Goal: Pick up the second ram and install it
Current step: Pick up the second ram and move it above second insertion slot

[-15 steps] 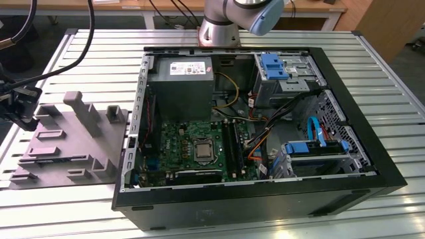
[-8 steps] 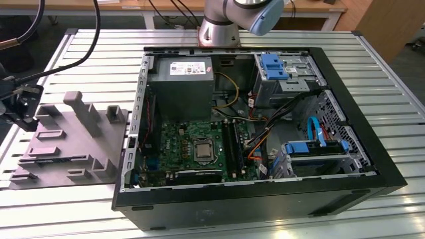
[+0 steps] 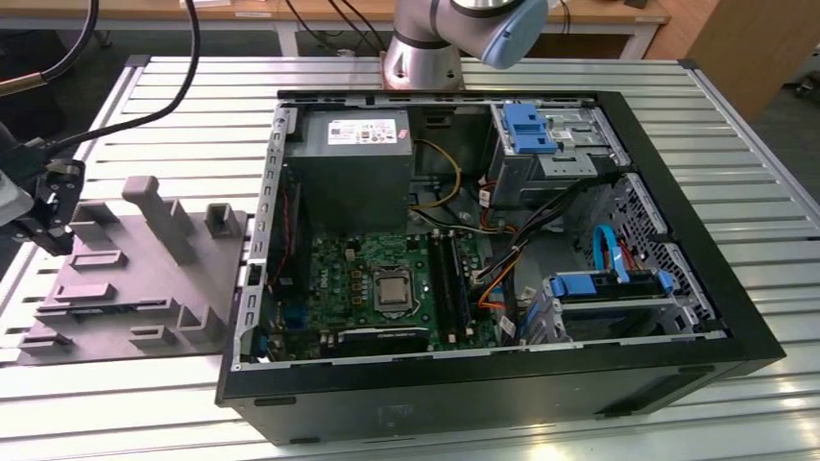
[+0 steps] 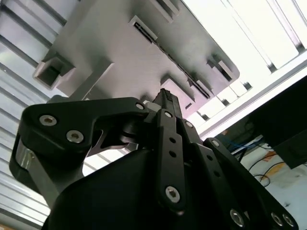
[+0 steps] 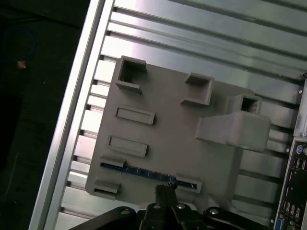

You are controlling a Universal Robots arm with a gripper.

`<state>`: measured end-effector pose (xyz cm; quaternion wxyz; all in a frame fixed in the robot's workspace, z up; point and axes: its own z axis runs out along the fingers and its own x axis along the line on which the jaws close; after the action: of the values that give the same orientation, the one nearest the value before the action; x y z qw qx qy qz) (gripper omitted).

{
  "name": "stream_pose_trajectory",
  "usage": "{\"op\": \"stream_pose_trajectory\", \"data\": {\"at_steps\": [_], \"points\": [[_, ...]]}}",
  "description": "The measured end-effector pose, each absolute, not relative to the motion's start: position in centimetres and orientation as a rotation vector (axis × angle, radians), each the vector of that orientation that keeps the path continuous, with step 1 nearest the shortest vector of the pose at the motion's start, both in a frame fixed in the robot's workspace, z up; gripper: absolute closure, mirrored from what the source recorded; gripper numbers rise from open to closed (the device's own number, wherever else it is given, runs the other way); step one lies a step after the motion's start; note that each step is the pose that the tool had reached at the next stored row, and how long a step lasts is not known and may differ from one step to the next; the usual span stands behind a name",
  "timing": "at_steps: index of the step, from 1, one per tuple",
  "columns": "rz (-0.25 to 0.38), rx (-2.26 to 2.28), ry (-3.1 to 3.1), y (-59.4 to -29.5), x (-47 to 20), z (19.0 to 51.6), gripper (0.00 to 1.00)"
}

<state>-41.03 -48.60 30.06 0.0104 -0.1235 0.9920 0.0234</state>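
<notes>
Reaching where, the arm (image 3: 443, 38)?

Its base stands at twelve o'clock of the open computer case (image 3: 513, 384). The gripper (image 3: 54, 240) hangs over the grey fixture (image 3: 141, 279), which lies on the slatted table (image 3: 717, 115) at the case's nine o'clock, and it aims downward at the fixture's nine o'clock edge.

How wide is the gripper?

Closed: both wrist views show the fingers (image 5: 160, 194) close together with nothing between them.

And the second ram (image 5: 146, 173)?

The first wrist view has it, a blue stick on edge in a fixture slot, the fingertips overlapping its top edge; contact I cannot tell. The exterior view adds the motherboard (image 3: 384, 279) inside the case.
</notes>
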Motion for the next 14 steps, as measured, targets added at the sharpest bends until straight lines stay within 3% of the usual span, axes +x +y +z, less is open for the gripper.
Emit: {"op": "stream_pose_trajectory", "data": {"at_steps": [14], "points": [[0.077,-0.779,3.027,-48.6,-41.02,29.57,0.89]]}}
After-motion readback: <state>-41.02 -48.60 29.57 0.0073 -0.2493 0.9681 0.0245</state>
